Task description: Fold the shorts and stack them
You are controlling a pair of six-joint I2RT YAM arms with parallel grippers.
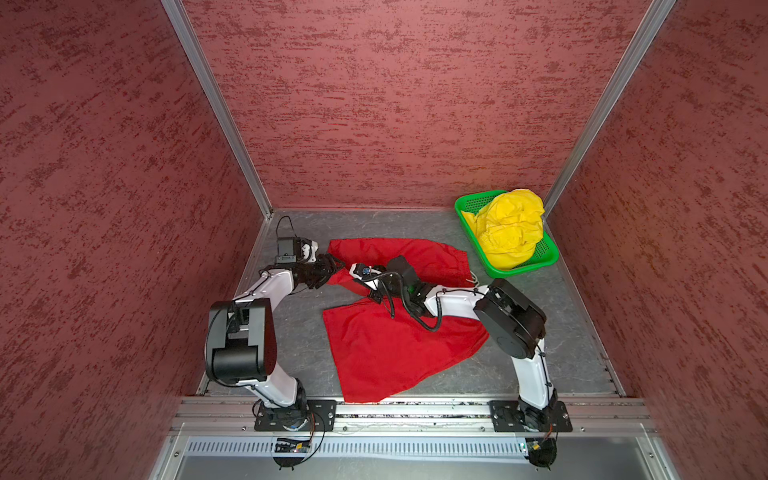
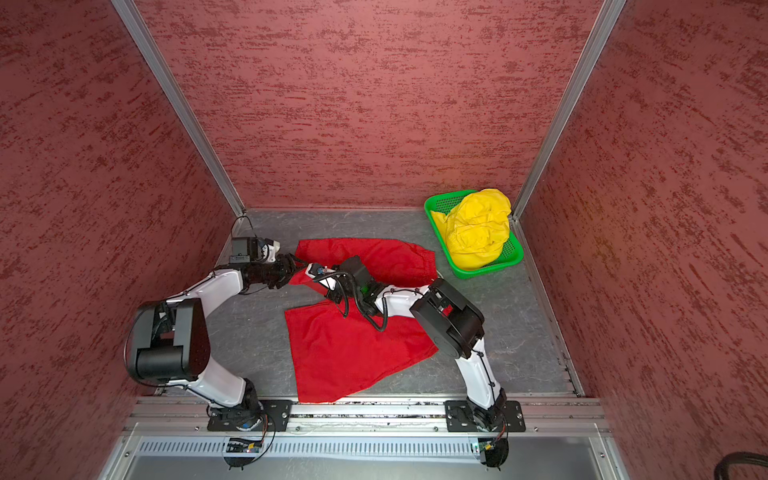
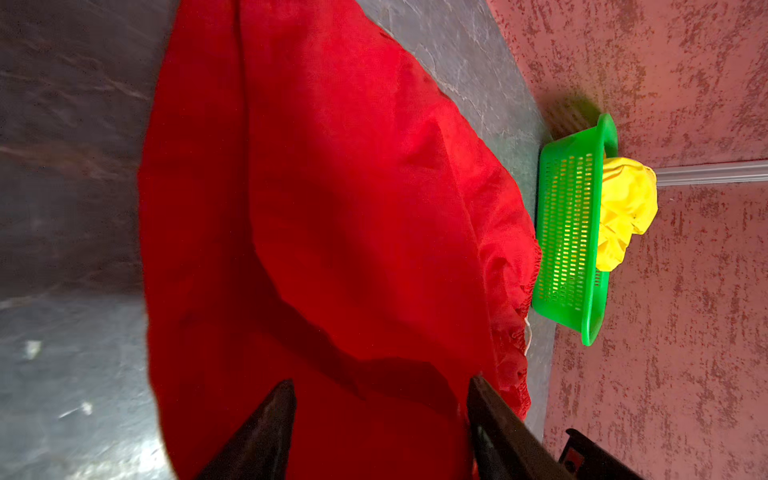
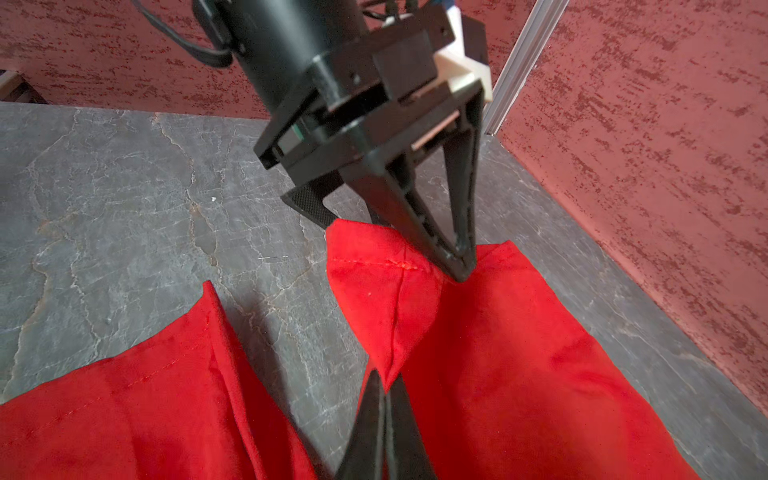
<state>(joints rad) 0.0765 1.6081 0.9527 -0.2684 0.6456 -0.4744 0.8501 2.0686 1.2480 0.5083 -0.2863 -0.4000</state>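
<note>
My right fingers (image 4: 370, 419) pinch a fold of the red shorts (image 1: 386, 353); my left fingers (image 3: 266, 432) stand open at the leg hem. Limp, light cloth: I'd grip hems.

We see mottled red walls (image 1: 374, 104) joined by aluminium posts (image 1: 220, 108), around a grey marbled bench (image 1: 303, 345), evenly lit.

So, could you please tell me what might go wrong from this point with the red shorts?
The right gripper pinches only a small fold of the red shorts, so the cloth may slip out when pulled. The left gripper is open over the fabric; if it closes carelessly it could grab several layers and bunch the fold. One leg reaches the front rail and might catch there.
</note>
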